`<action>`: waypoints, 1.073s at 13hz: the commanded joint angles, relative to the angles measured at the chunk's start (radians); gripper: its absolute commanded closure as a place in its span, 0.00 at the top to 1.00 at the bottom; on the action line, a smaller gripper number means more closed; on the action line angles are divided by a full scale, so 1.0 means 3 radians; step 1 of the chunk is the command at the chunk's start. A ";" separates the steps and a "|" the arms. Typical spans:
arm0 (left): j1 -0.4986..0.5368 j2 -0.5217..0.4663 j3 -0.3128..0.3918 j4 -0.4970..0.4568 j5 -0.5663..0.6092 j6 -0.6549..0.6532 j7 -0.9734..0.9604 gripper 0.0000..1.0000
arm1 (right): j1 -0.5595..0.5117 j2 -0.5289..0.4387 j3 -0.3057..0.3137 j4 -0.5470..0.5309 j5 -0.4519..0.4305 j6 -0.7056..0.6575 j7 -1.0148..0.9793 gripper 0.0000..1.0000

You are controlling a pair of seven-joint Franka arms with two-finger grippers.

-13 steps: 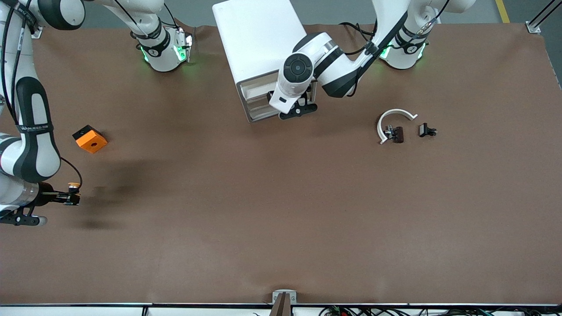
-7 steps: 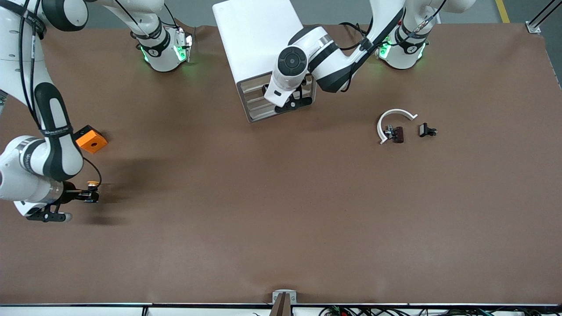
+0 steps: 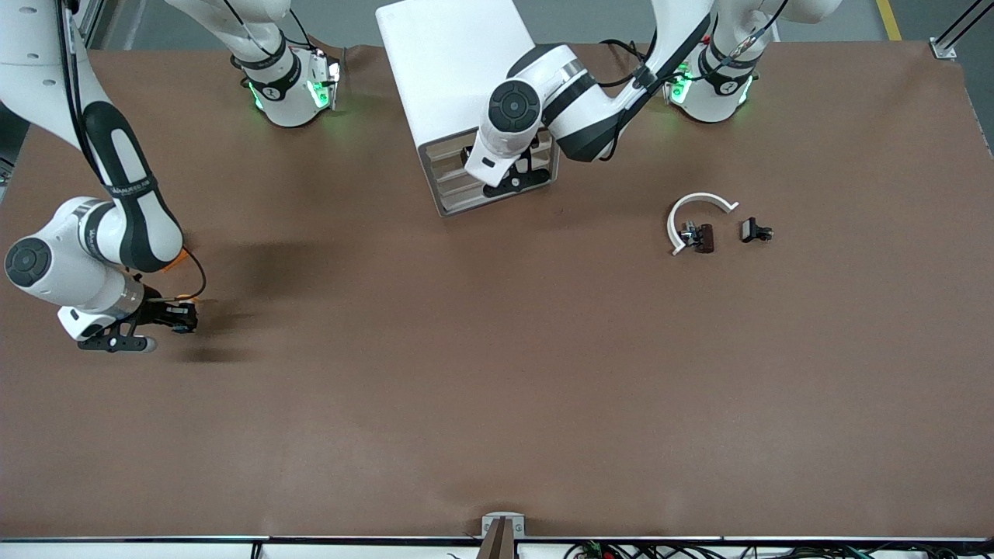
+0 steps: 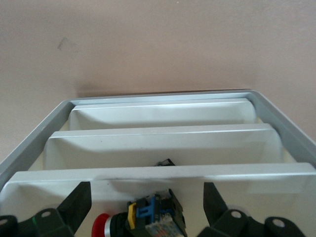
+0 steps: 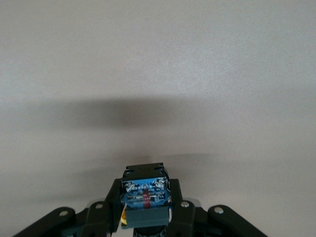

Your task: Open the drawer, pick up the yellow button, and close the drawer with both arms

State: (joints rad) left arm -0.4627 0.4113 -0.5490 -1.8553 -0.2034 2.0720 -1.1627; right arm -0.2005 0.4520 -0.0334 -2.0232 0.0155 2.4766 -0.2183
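The white cabinet (image 3: 450,62) stands at the table's robot side, with its cream drawer fronts (image 3: 458,182) facing the front camera. My left gripper (image 3: 506,169) is at those fronts, open and empty. In the left wrist view its black fingers (image 4: 78,203) straddle the drawer (image 4: 163,173), whose inside shows a red-capped button with a black-blue body (image 4: 148,219). My right gripper (image 3: 183,317) hovers low over the table toward the right arm's end, shut on the button (image 5: 146,193). The button's blue-black body faces the wrist camera and only a yellow edge of its cap shows.
A white curved band with a black clip (image 3: 697,221) and a second black clip (image 3: 755,230) lie toward the left arm's end. The orange cube is almost hidden under the right arm; only a sliver of it (image 3: 185,251) shows.
My right gripper has carried the button toward the table's middle and the arm now covers the orange cube. My left gripper has moved in toward the cabinet's front.
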 commanded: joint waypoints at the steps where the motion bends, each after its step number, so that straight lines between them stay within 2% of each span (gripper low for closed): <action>1: 0.0191 -0.0052 -0.0011 0.0191 0.0033 -0.0100 0.0020 1.00 | -0.0006 -0.0131 -0.0011 -0.0154 0.0005 0.0074 -0.0039 0.00; 3: 0.0432 -0.0052 -0.0011 0.0466 0.0288 -0.0375 0.0020 1.00 | -0.0022 -0.0080 -0.0011 -0.0149 0.0005 0.0293 -0.0019 0.00; 7: 0.0922 -0.0087 -0.0011 0.0764 0.1284 -0.0933 0.0046 1.00 | -0.0093 0.0099 -0.0017 0.0019 0.0010 0.0371 0.0006 0.00; 9: 0.1112 -0.0088 -0.0016 0.0897 0.1745 -0.1067 0.0107 1.00 | -0.0098 0.0216 -0.0017 0.0122 0.0010 0.0371 0.0006 0.00; 14: 0.1654 -0.0231 -0.0046 0.1086 0.1798 -0.1083 0.0234 1.00 | -0.0104 0.0344 -0.0017 0.0194 0.0010 0.0371 0.0007 0.00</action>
State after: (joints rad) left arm -0.0128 0.3668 -0.5449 -1.5538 0.3209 1.7689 -1.1256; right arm -0.2192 0.5420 -0.0468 -1.9913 0.0155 2.5900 -0.2181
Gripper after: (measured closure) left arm 0.000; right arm 0.586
